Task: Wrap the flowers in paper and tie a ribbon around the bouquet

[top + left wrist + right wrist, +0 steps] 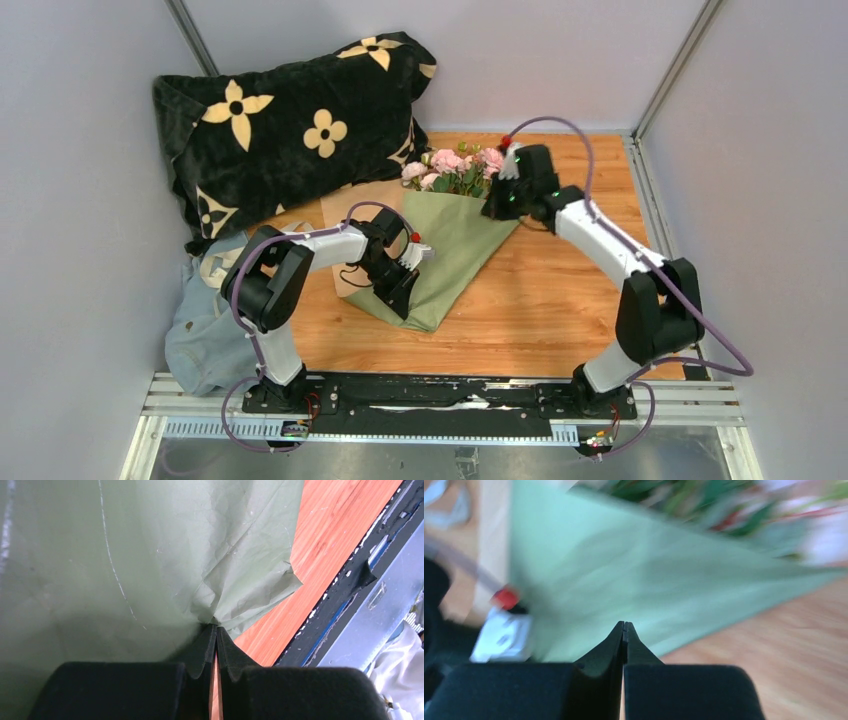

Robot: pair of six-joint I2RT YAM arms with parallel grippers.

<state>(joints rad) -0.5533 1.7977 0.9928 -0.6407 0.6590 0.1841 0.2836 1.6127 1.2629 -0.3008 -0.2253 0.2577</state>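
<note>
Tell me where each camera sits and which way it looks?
Top external: above and behind, looking down on table, left arm, right arm, flowers.
Left wrist: on the left arm, facing along the left end effector pinching the green paper.
Right wrist: on the right arm, blurred; shut right end effector before that paper.
All share the green paper.
</note>
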